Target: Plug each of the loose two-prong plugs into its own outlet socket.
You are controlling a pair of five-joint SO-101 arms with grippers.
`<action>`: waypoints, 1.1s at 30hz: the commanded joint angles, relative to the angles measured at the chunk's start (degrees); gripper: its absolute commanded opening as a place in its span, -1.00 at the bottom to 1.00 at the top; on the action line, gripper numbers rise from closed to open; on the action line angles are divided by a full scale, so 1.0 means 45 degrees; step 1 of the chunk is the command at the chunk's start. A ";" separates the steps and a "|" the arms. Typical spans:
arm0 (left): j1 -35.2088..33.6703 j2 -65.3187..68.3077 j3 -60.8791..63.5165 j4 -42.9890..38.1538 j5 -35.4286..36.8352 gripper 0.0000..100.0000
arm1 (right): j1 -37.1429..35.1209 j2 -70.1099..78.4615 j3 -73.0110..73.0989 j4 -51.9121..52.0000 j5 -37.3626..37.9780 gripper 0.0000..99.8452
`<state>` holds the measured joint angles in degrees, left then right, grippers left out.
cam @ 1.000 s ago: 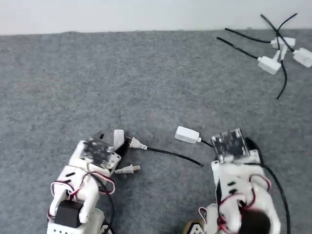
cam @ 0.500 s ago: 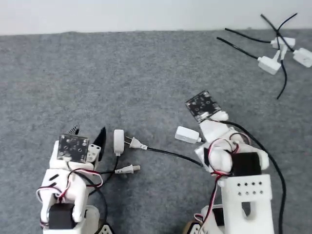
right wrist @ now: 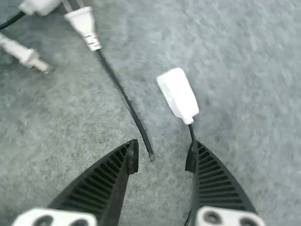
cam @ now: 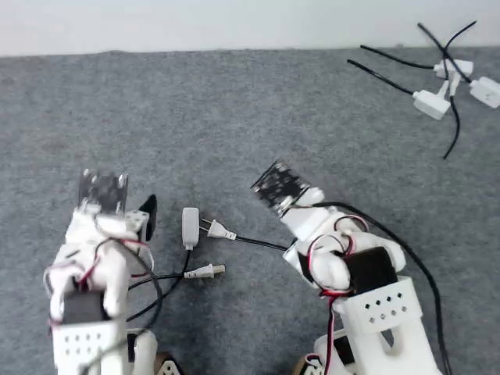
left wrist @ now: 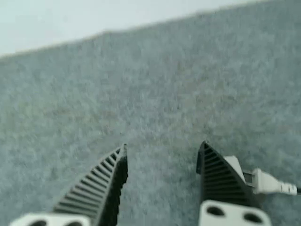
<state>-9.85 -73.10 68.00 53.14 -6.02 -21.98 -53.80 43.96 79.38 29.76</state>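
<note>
A white outlet socket (cam: 190, 226) lies on the grey carpet between the arms, with a white two-prong plug (cam: 219, 230) just beside it, prongs toward it. A second plug (cam: 208, 271) lies nearer the arms. My right gripper (right wrist: 162, 157) hovers open over the carpet; a second white socket (right wrist: 178, 96) lies just beyond its fingertips, next to a black cable (right wrist: 123, 96). Farther off in that view are the two plugs (right wrist: 83, 23) (right wrist: 23, 54). My left gripper (left wrist: 163, 150) is open with nothing in it, over bare carpet, a plug (left wrist: 263, 181) just past one finger.
At the far right back of the carpet lies a tangle of more white sockets and plugs (cam: 449, 82) with black cables. The left arm (cam: 98, 258) and right arm (cam: 344, 266) stand at the front edge. A pale wall (cam: 234, 23) bounds the back.
The left arm has swung left and away from the plugs. The right arm has swung left and now hangs over the second socket, covering it in the high view.
</note>
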 commanded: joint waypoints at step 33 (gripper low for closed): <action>0.1407 0.0821 0.1299 -0.1758 0.0078 -0.52 | 0.2335 1.0110 0.0723 -0.8332 0.1954 -0.60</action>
<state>-5.10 -68.18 74.15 46.64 -5.85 -10.90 -10.20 48.09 43.60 37.85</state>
